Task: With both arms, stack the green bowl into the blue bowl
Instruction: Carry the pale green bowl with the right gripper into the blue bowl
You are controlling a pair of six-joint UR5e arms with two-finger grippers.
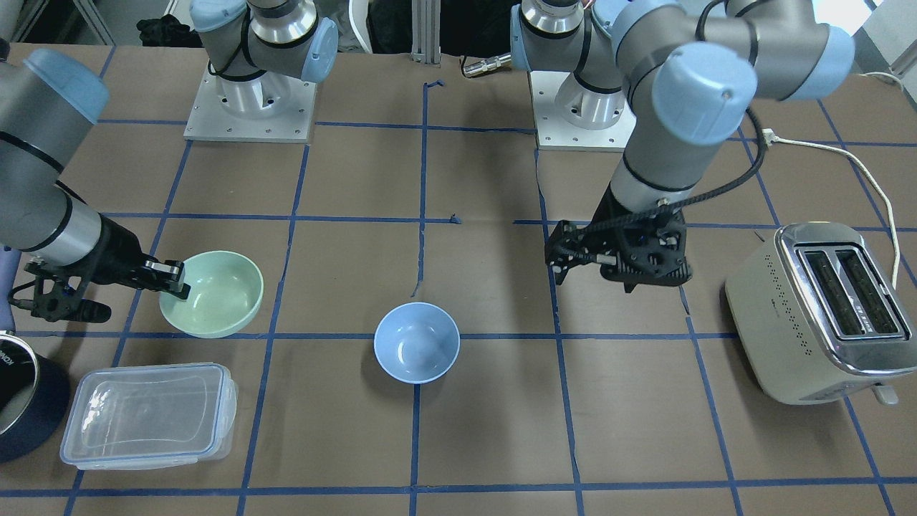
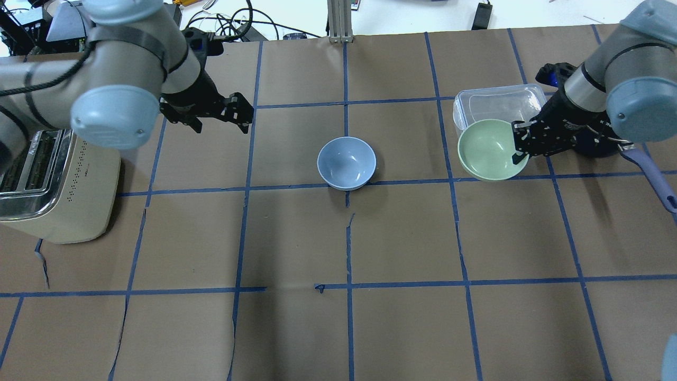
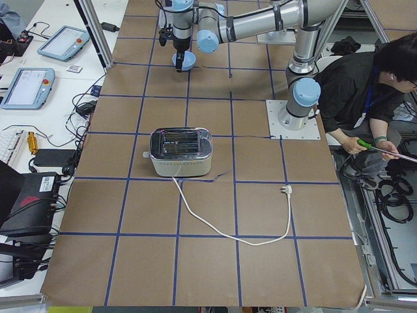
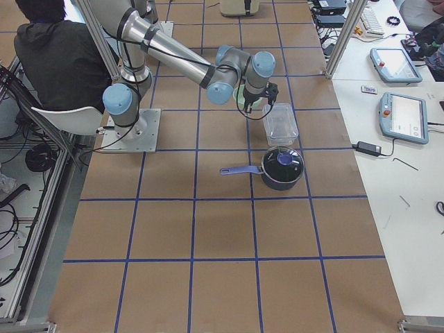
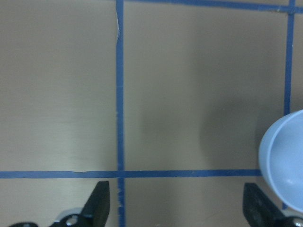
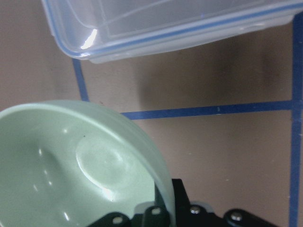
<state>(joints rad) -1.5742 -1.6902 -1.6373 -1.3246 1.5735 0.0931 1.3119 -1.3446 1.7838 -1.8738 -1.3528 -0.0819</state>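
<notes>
The green bowl (image 1: pixel 211 292) is in my right gripper (image 1: pixel 172 279), which is shut on its rim and holds it tilted, a little off the table. It also shows in the overhead view (image 2: pixel 489 150) and the right wrist view (image 6: pixel 71 170). The blue bowl (image 1: pixel 417 342) stands upright and empty at the table's middle (image 2: pixel 346 162), well apart from the green bowl. My left gripper (image 2: pixel 240 114) is open and empty, hovering above bare table to the blue bowl's side. Its fingers (image 5: pixel 99 203) frame the table, with the blue bowl (image 5: pixel 284 165) at the view's right edge.
A clear plastic container (image 1: pixel 147 414) lies next to the green bowl. A dark navy pot (image 1: pixel 21 401) with a long handle stands beside the container. A cream toaster (image 1: pixel 824 308) with its cord is on my left side. An operator sits by the robot base.
</notes>
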